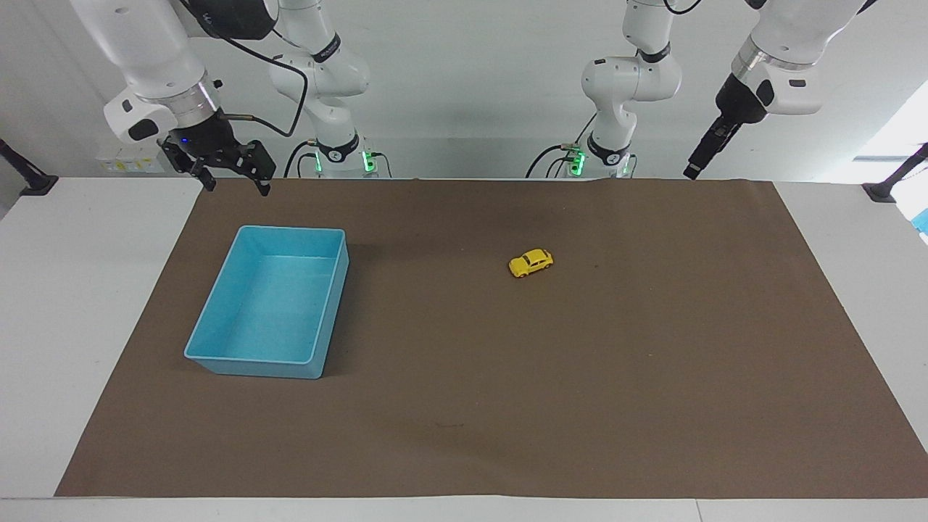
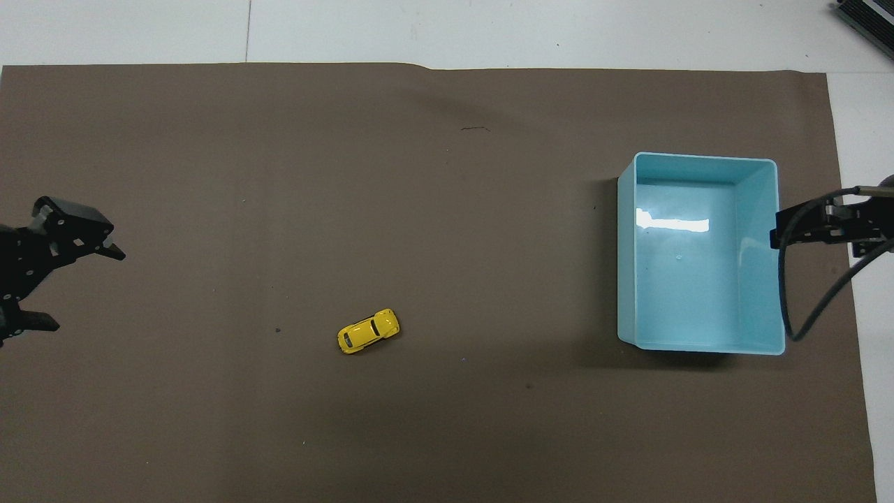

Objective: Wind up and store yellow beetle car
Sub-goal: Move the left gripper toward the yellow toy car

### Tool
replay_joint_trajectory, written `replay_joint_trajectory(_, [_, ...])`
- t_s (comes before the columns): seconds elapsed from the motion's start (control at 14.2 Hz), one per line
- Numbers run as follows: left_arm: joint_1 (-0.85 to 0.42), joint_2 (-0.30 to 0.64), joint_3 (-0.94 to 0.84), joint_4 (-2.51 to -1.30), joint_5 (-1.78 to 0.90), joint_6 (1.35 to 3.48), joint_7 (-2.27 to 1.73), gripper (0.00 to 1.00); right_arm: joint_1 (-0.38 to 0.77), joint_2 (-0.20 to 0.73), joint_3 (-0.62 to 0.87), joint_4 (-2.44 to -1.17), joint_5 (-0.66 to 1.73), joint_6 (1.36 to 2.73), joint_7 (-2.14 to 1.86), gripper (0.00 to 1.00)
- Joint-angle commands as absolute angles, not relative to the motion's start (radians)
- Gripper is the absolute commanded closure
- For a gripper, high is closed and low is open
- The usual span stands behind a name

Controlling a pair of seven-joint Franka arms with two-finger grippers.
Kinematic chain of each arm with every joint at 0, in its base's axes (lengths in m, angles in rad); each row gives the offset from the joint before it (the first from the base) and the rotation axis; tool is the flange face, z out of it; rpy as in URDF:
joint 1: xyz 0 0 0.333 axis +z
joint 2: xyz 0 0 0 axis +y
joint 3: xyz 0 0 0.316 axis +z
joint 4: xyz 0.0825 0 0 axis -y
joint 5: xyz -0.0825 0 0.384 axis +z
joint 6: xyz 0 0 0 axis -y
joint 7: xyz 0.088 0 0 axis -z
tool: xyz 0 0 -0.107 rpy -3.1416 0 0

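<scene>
Car, the yellow beetle car on mat, well apart at approx 4 o'clock in overhead view from left gripper, jaws wide, empty; right gripper also spread, empty.

A robotics lab or test cell. Two white arms stand on bases with green status lights at one edge of a white surface, and cables run along the arms. A plain brown mat covers most of the surface as a work area. The wall by the arms is bare and white, and black clamps grip the surface's corners.
</scene>
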State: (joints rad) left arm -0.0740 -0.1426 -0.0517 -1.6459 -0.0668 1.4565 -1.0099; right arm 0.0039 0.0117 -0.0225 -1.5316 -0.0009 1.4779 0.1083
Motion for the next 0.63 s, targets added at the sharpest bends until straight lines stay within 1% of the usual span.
replay_joint_trajectory(0.0, [-0.094,-0.147,-0.040,-1.684,-0.097,1.508,-1.268,0.00,-0.008,0.025,-0.018,-1.508,0.000,1.460,0.091,0.00])
replay_joint_trajectory(0.21, [-0.135,-0.144,-0.040,-1.730,-0.107,1.554,-1.559,0.00,-0.008,0.025,-0.018,-1.508,0.000,1.460,0.091,0.00])
replay_joint_trajectory(0.28, [-0.155,-0.131,-0.040,-1.741,-0.106,1.572,-1.656,0.00,-0.008,0.025,-0.018,-1.508,0.000,1.460,0.091,0.00])
replay_joint_trajectory(0.42, [-0.176,-0.120,-0.040,-1.752,-0.109,1.585,-1.758,0.00,-0.008,0.025,-0.018,-1.508,0.000,1.460,0.091,0.00])
replay_joint_trajectory(0.56, [-0.192,-0.123,-0.040,-1.791,-0.132,1.614,-1.840,0.00,-0.008,0.025,-0.018,-1.508,0.000,1.460,0.091,0.00])
